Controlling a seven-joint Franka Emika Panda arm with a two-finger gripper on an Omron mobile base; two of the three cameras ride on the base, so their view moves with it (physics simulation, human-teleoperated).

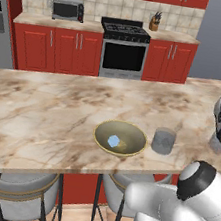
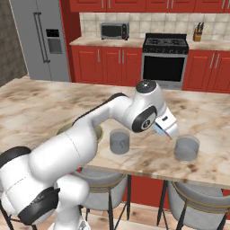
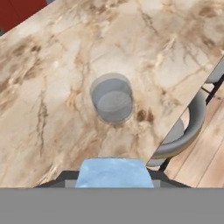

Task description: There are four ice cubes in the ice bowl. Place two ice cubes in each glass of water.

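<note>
One ice cube [image 3: 113,173] gripped in hand [image 3: 113,177], one in bowl [image 1: 127,148], two glasses [image 2: 119,142].

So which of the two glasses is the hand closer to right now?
The right-hand glass, farthest from the ice bowl. The gripper, holding an ice cube, hangs just beside it; the other glass stands by the bowl.

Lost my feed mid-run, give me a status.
Gripper shut on ice cube, above counter, short of far glass. One ice cube in bowl. Near glass beside bowl. Path clear.
</note>
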